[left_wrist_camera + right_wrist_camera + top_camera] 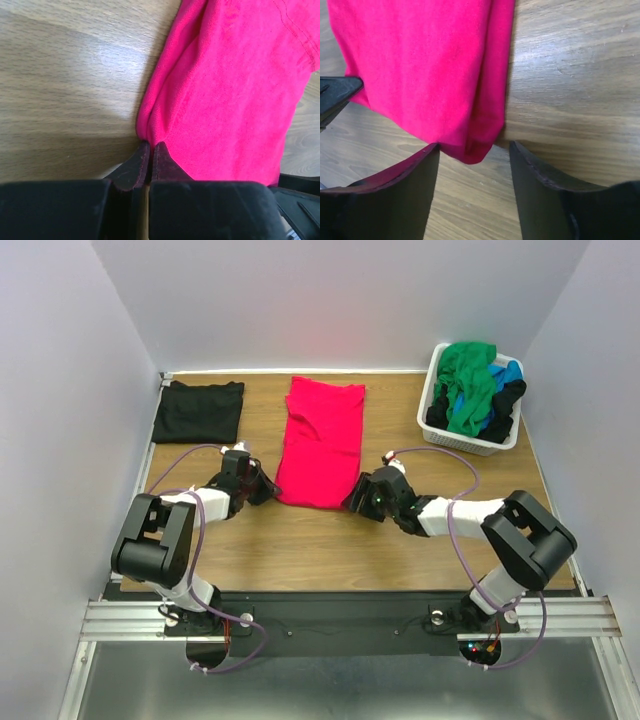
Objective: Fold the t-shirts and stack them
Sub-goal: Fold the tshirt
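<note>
Left gripper (151, 146): jaws together, pinching the near left corner of the red shirt (322, 440), which lies flat in the middle of the table (420, 550). Right gripper (475, 147): jaws apart, straddling the near right corner. The cloth looks light, soft and limp. Hold both near corners or it will likely sag and bunch.

Black-and-white arms (155, 535), looping purple cables (190, 447), matte black left claw (151, 145), right claw (474, 145)

Wooden table (300, 550), pinkish-red t-shirt (322, 440) lying mid-table, black t-shirt (199, 410) far left, white basket (462, 438) far right
</note>
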`<state>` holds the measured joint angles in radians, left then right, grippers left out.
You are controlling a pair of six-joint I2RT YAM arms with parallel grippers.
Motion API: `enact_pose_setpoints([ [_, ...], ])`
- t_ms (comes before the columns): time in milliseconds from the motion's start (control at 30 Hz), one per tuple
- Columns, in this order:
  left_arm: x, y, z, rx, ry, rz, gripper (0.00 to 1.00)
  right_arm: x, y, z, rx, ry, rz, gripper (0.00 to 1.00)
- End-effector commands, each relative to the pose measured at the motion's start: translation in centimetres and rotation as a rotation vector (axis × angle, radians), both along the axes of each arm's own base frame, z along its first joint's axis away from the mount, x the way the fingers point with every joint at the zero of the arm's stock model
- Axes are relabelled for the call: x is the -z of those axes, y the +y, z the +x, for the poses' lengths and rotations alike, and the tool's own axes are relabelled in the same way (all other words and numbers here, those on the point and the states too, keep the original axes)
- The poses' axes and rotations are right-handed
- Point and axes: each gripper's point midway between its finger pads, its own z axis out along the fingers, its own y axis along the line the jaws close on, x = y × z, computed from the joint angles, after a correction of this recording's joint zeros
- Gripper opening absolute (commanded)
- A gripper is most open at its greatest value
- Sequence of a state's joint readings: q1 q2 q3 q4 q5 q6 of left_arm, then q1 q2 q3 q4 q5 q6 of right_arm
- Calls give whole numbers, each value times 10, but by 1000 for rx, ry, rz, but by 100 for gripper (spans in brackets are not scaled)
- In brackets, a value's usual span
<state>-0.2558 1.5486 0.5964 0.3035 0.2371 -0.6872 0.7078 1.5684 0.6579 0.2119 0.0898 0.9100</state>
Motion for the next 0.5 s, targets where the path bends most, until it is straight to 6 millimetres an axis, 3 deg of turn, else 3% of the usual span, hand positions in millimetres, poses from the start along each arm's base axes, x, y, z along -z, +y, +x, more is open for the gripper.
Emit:
enact_pose_setpoints([
  [0, 28, 6, -23, 17, 111, 60, 0, 7, 5, 1, 9, 21, 13, 58],
  [67, 27, 7, -22, 13, 103, 63, 0, 7, 8, -2, -5, 33, 32, 51],
  [167, 23, 7, -23, 10, 90, 63, 0, 6, 10, -8, -27, 48, 51, 30],
  [200, 23, 7, -25, 9, 90, 61, 0, 4, 13, -14, -57, 60, 69, 1],
  [333, 4, 0, -35, 4, 35, 46, 0, -15, 20, -34, -146, 70, 132, 0],
  [467, -19, -3, -66, -34, -26, 37, 0, -30, 8, -64, -196, 77, 168, 0],
])
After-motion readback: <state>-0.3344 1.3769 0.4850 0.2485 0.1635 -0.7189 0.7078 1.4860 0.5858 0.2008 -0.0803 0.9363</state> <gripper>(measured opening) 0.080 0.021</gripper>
